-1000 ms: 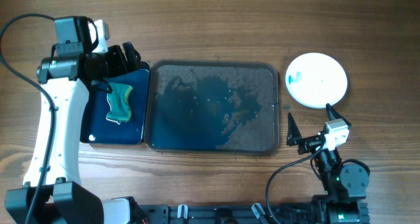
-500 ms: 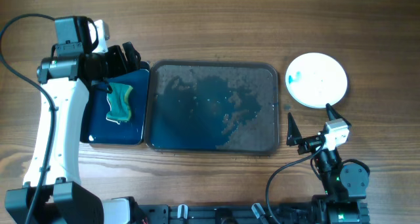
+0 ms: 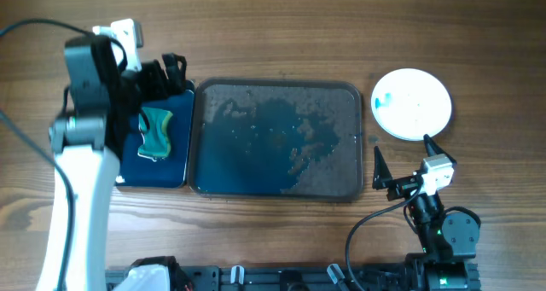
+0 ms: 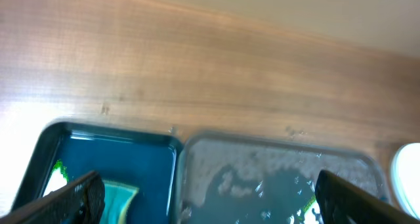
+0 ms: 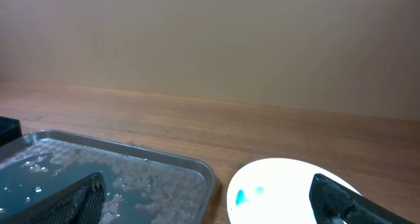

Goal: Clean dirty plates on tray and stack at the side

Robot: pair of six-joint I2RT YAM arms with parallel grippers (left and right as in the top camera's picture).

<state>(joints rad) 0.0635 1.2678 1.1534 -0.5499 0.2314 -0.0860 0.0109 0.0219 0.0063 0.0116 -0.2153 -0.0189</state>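
The tray [image 3: 277, 187] lies mid-table and holds only foamy bluish water, no plates. One white plate [image 3: 412, 103] with a small blue smear lies on the table right of the tray. I cannot tell whether other plates lie under it. My left gripper [image 3: 162, 73] is open and empty above the back of the small tray. My right gripper [image 3: 405, 157] is open and empty, in front of the plate. The left wrist view shows the open left gripper [image 4: 210, 207] and the tray [image 4: 275, 152]. The right wrist view shows the open right gripper [image 5: 207, 207], the plate [image 5: 282, 188] and the tray [image 5: 197, 168].
A smaller dark blue tray [image 3: 128, 167] lies left of the big tray with a green sponge [image 3: 156, 130] on it. Both also show in the left wrist view: the small tray [image 4: 111, 148] and the sponge [image 4: 121, 198]. Bare wood lies behind the trays.
My left arm has risen towards the overhead camera and moved a little towards the back. The right arm, plate and trays have not moved.
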